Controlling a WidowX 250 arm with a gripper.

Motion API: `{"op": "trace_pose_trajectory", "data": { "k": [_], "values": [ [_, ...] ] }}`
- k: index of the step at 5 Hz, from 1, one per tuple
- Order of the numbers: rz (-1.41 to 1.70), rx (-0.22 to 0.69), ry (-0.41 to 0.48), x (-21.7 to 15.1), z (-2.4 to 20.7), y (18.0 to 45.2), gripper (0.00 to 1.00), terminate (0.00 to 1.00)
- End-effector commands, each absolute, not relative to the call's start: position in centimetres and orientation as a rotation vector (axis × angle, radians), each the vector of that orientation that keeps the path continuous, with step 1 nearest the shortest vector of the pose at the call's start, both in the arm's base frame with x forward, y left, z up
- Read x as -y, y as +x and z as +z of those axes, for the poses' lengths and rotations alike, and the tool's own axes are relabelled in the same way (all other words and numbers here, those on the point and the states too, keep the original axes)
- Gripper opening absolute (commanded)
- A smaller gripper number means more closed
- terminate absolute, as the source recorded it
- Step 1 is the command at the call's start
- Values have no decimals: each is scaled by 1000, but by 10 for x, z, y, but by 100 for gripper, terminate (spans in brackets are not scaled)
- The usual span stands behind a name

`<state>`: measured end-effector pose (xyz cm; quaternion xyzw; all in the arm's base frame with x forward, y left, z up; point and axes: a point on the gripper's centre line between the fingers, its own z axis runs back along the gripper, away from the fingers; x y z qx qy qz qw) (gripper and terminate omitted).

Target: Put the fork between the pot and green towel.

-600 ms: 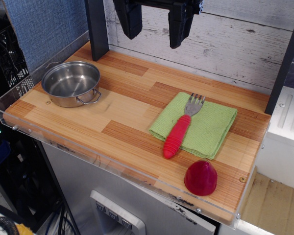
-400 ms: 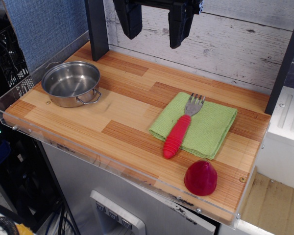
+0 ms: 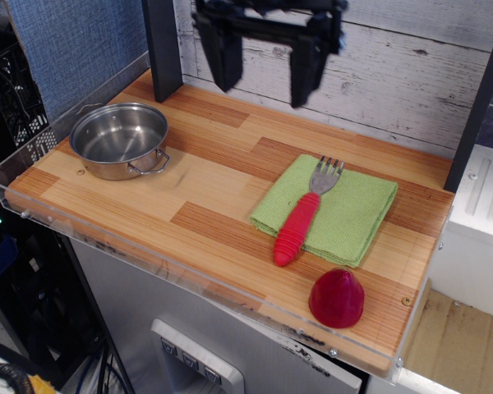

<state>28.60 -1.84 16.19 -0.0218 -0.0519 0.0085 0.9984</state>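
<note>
The fork (image 3: 304,216) has grey tines and a ribbed red handle. It lies on the light green towel (image 3: 353,213) at the right of the wooden board, handle end hanging over the towel's front edge. The shiny steel pot (image 3: 119,139) stands at the left of the board. My gripper (image 3: 264,89) hangs open and empty high above the board's back middle, its two black fingers (image 3: 227,61) wide apart, far from the fork.
A dark red cone-shaped lump (image 3: 337,297) sits at the front right corner. A black post (image 3: 163,49) stands at the back left. A clear plastic rim (image 3: 189,279) edges the board. Bare wood (image 3: 205,189) lies between pot and towel.
My gripper has come down a little and shifted slightly right. The fork, towel and pot have not moved.
</note>
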Motion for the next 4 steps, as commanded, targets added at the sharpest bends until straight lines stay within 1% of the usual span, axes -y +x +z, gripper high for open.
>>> {"op": "trace_pose_trajectory", "data": {
  "k": [1, 2, 3, 4],
  "values": [
    [22, 97, -36, 43, 128, 271, 100, 0],
    [46, -2, -69, 62, 90, 262, 100, 0],
    [74, -59, -73, 71, 63, 260, 100, 0],
    [85, -89, -58, 70, 46, 262, 100, 0]
  ]
}}
